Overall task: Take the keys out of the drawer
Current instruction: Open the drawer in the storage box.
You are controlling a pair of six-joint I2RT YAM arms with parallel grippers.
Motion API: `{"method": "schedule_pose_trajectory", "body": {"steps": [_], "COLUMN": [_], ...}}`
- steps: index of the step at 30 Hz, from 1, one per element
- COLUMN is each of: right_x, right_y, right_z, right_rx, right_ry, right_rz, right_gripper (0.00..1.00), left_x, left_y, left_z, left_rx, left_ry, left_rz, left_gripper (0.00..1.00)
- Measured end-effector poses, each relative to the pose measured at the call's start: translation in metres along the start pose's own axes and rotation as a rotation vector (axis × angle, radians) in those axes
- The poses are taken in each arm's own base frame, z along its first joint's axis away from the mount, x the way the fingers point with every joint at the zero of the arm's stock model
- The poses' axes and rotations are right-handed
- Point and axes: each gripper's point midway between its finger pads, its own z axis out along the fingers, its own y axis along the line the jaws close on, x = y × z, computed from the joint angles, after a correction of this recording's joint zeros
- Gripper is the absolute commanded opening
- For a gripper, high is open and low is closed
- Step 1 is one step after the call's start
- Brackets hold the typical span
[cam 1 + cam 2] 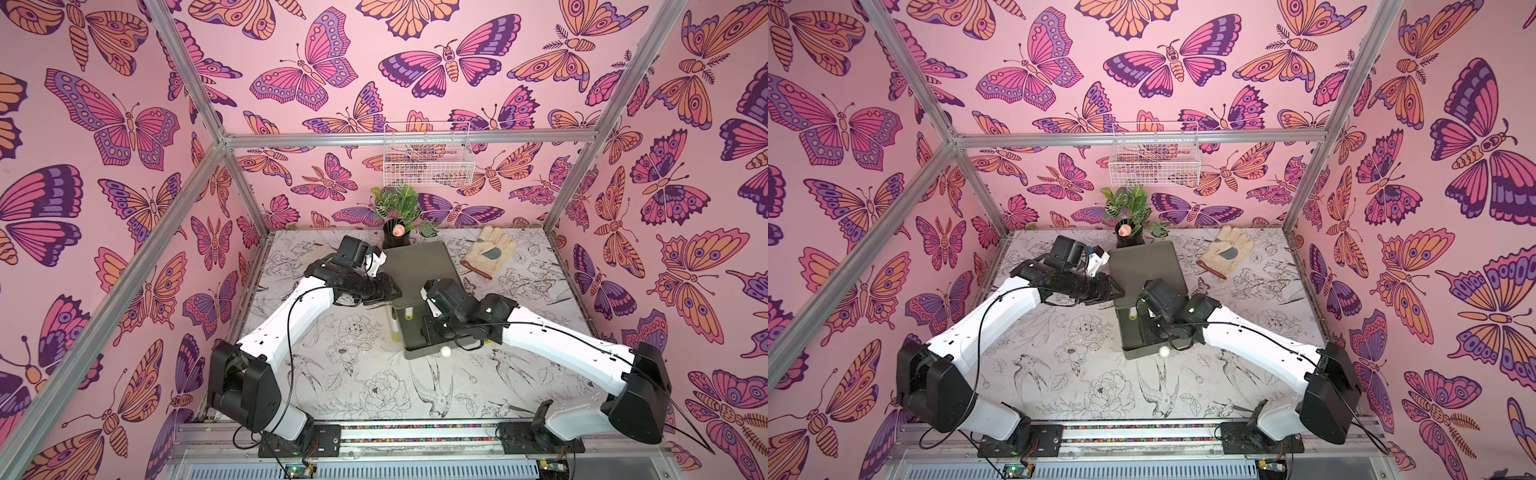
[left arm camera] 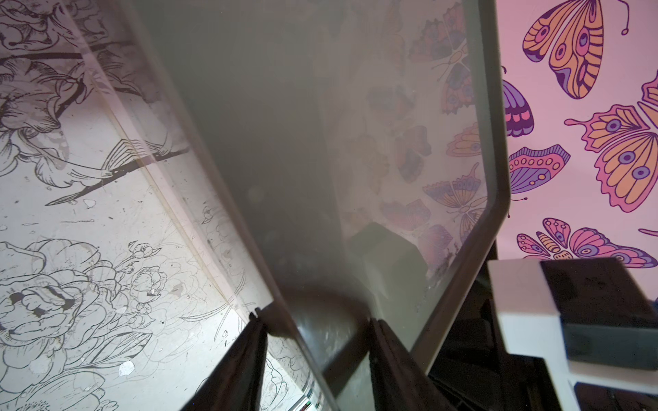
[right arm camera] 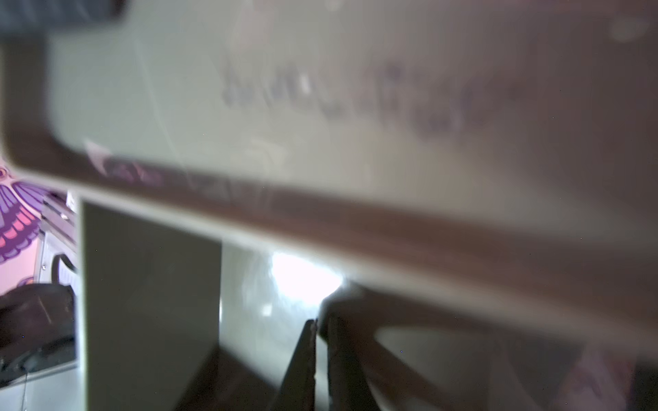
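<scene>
A failed or partial pick is to be expected first at the right gripper (image 3: pixel 318 320): a key's thin ring and smooth tag can be pinched off-centre and dropped back while being raised, or a second key may be dragged along with it. A scrape or jam is judged possible next. The gripper is sunk in the open drawer (image 1: pixel 419 353) close under the front edge of the cabinet (image 1: pixel 419 262), so a lift that is not straight could be caught on that edge or on the drawer wall. By such a snag the cabinet could be shifted on the desk (image 1: pixel 353 374), should the brace given by the left gripper (image 2: pixel 315 317) be lost. The right gripper's jaws are seen almost closed, with only a thin slit between them; whether anything is pinched there cannot be told, as the wrist view is blurred. The left gripper's jaws are set about half apart and appear closed on the cabinet's left edge. Of the keys (image 1: pixel 409 312), only one yellow tag is shown in both top views, lying on the drawer floor just beside the right gripper; the others are hidden by the arm
</scene>
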Motion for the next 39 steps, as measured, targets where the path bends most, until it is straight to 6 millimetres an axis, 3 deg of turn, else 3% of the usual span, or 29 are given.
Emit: {"method": "schedule_pose_trajectory", "body": {"steps": [8, 29, 33, 39], "right_x": [0.011, 0.023, 0.024, 0.026], "right_y": [0.006, 0.007, 0.009, 0.013], "right_z": [-0.017, -0.018, -0.026, -0.031], "right_rx": [0.014, 0.026, 0.03, 0.025], "right_ry": [0.121, 0.218, 0.233, 0.246], "right_rz": [0.002, -0.002, 0.026, 0.06], "right_gripper": [0.22, 0.22, 0.23, 0.35], "left_x": [-0.001, -0.001, -0.001, -0.004], "left_y": [0.0, 0.0, 0.0, 0.001], "left_z": [0.001, 0.002, 0.003, 0.007], "left_rx": [-0.005, -0.006, -0.007, -0.006], "left_ry": [0.012, 0.031, 0.031, 0.026], "left_rz": [-0.008, -0.018, -0.019, -0.017], "left_gripper": [0.51, 0.52, 0.57, 0.7]}}
